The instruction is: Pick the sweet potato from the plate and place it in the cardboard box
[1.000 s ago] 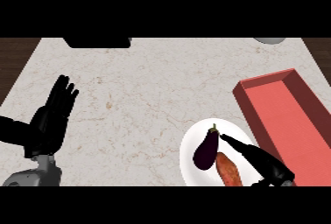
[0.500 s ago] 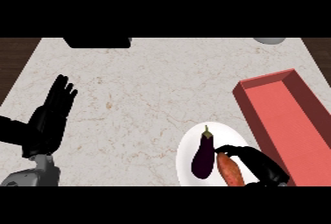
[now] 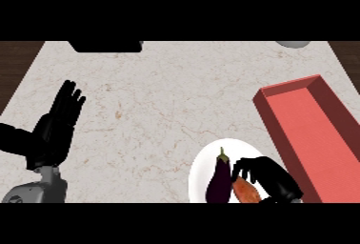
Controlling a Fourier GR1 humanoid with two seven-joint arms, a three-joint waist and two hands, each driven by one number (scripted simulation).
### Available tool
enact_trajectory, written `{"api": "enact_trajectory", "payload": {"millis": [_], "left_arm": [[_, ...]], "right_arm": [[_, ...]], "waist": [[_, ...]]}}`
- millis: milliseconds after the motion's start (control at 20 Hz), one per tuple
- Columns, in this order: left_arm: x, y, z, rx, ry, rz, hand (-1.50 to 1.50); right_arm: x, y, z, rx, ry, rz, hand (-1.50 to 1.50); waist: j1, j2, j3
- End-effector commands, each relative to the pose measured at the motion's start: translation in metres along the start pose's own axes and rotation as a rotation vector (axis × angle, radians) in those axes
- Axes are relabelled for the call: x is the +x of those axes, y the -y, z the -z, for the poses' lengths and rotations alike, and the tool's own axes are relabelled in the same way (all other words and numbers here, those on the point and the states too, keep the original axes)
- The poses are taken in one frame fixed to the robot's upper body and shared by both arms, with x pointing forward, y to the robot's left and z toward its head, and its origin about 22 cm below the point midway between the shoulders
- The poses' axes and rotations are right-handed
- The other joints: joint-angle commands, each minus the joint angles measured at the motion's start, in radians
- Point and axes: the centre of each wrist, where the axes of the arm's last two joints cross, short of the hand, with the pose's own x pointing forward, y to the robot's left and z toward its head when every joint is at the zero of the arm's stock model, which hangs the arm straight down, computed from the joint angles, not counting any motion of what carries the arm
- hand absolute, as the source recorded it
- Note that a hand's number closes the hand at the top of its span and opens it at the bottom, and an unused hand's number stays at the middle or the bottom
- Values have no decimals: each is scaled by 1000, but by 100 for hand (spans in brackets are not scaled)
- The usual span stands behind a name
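Head view shows you the right hand (image 3: pixel 271 178) curled over the sweet potato (image 3: pixel 245 190), which lies on the white plate (image 3: pixel 205 164) beside an eggplant (image 3: pixel 220 181). Your left hand (image 3: pixel 55 125) rests open, fingers up, at the left. The red box (image 3: pixel 309 126) stands right of the plate.

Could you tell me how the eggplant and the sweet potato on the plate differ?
The eggplant is dark purple with a green stem; the sweet potato is orange. The eggplant lies free, while the right hand curls its fingers over the sweet potato. The eggplant looks longer. Both lie side by side on the white plate.
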Motion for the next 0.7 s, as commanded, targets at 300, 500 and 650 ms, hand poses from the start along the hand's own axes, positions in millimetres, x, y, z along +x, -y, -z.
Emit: {"api": "enact_trajectory", "payload": {"millis": [300,500,650], "left_arm": [[-5,-5,-4,-8,10,12,0],[1,9,-4,-25,7,-11,0],[2,8,6,13,1,-5,0]], "right_arm": [[156,-63,14,-333,18,-352,150],[197,-81,-2,-406,40,-414,150],[225,-83,-25,-414,84,-500,150]], "waist": [[21,-4,-1],[15,-2,0],[11,-2,0]]}}
